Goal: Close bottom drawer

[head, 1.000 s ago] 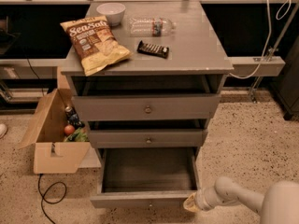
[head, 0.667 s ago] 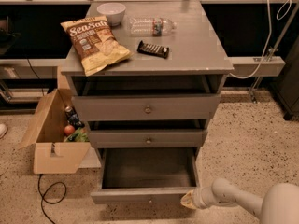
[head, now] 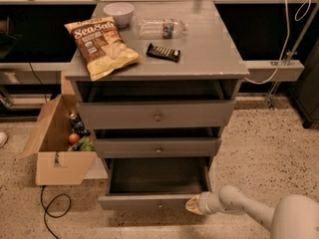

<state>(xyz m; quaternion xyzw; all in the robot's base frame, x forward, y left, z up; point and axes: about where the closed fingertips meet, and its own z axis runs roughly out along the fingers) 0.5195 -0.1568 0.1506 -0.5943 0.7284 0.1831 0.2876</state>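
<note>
At the left of the frame an open box (head: 50, 156) sits on the floor beside the bench (head: 212, 44), with a loop of cable (head: 54, 210) below it. On the bench top lie a chip bag (head: 102, 44), a bowl (head: 118, 13), a bottle (head: 162, 27) and a dark bar (head: 163, 52). Under the top, the top drawer (head: 157, 114) and the middle drawer (head: 158, 147) each stand a little proud of the frame.

The bottom drawer (head: 144, 202) is at the lower centre, pulled well out, so its dark inside shows and looks bare. Its slim front faces the lower edge of the frame.

The claw (head: 195, 204) is at the lower right, at or just beside the right end of that front. It is pressed together. The pale arm (head: 249, 214) runs off to the lower right corner.

The step in hand looks like the start of the push, with the drawer not yet closed. The contact is off-centre, so the next move calls for a steady shove straight towards the bench; a skewed push could rack the drawer in its runners. Sliding nearer the knob first would be safer
</note>
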